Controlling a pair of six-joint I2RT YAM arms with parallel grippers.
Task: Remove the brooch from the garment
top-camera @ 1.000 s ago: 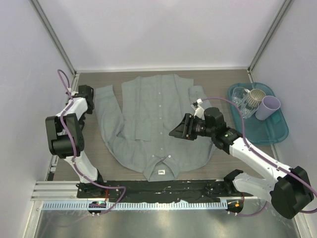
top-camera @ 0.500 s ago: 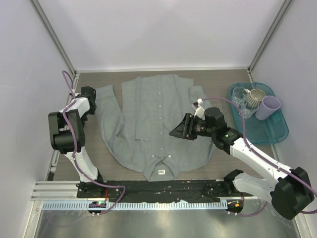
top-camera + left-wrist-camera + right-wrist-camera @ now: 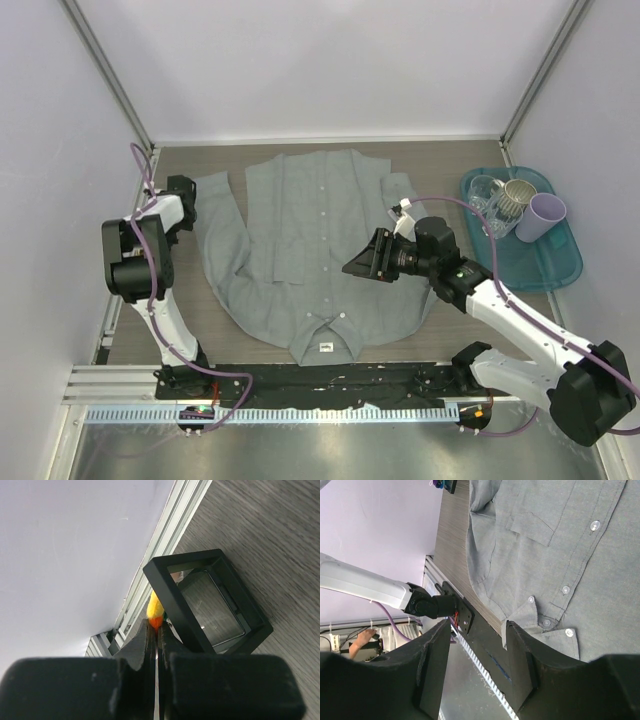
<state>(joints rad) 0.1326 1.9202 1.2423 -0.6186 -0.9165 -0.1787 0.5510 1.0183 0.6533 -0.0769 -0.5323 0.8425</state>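
Top external: shirt lies flat on the table, front up and collar toward the arms. No brooch can be made out on it at this size. Left jaws are at the table's left edge, just beside a sleeve. Right jaws hang above the shirt's right front. A tray of cups stands well apart on the right.

Left wrist: jaws are clenched on the brooch. Only a yellow and orange sliver shows past the tips, so the hold looks to be on one edge. Just beyond it lies a black frame box with a clear pane, on the table near the side rail. Whether brooch and frame touch cannot be told.

Right wrist: jaws are about half open and hold nothing. Below them is the shirt, with its pocket, buttons and collar, and no pin in view.

Step, as judged: the brooch is off the shirt and is to be set down, probably in the box.
- A firm clamp is wanted until the brooch is over the pane, not the frame edge.
- Descent should be straight and slow, since a knock on the frame could twist the pin out of so thin a grip.
- Release low.
- The right arm is best kept off the cloth.
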